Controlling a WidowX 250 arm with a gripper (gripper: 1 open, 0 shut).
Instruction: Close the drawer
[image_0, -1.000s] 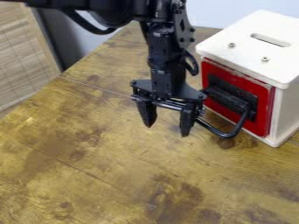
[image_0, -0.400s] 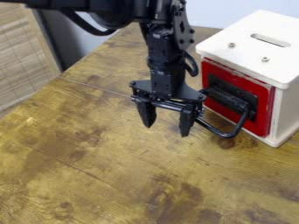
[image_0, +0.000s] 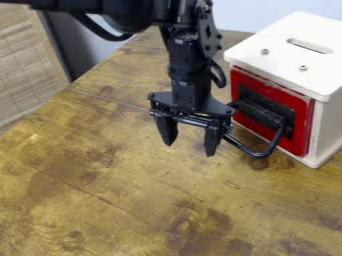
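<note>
The drawer (image_0: 271, 108) has a red front with a black panel and sits in a white box (image_0: 301, 60) at the right. Its black U-shaped bar handle (image_0: 257, 148) sticks out toward the left front. My gripper (image_0: 190, 138) hangs from the black arm just left of the handle, fingers pointing down, a little above the table. Its two fingers (image_0: 168, 130) stand apart with nothing between them. The right finger is close to the handle's bar; I cannot tell whether they touch.
The wooden table (image_0: 107, 190) is worn and stained. A slatted wooden panel (image_0: 27, 60) stands at the far left. The box's top has a slot (image_0: 314, 46). The table's left edge runs diagonally from the front left to the back.
</note>
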